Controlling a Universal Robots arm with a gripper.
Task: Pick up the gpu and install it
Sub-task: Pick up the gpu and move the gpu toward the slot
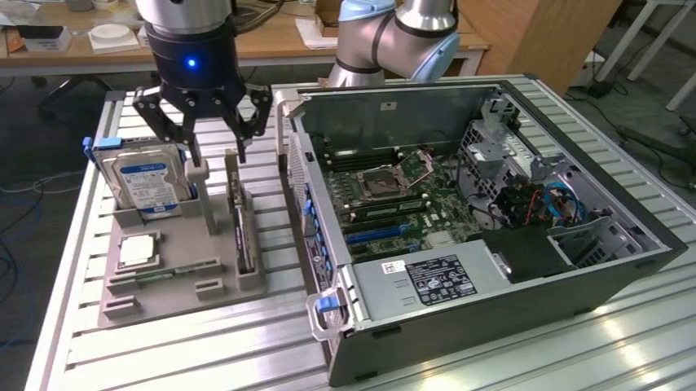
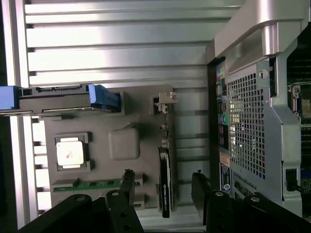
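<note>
**Open gripper poised over gpu**

Pictured on a slatted metal table: jaws spread, just above the far end of the card, itself upright and edge-on in a grey holder near the table's edge on the exterior view's left. In the same holder, a hard drive on end, a processor chip and a memory stick standing on its long edge. Just beside, toward the table's middle, an open computer case, motherboard exposed.

Exterior view looks obliquely down from afar; wrist view straight down, close; both share the tray.
</note>
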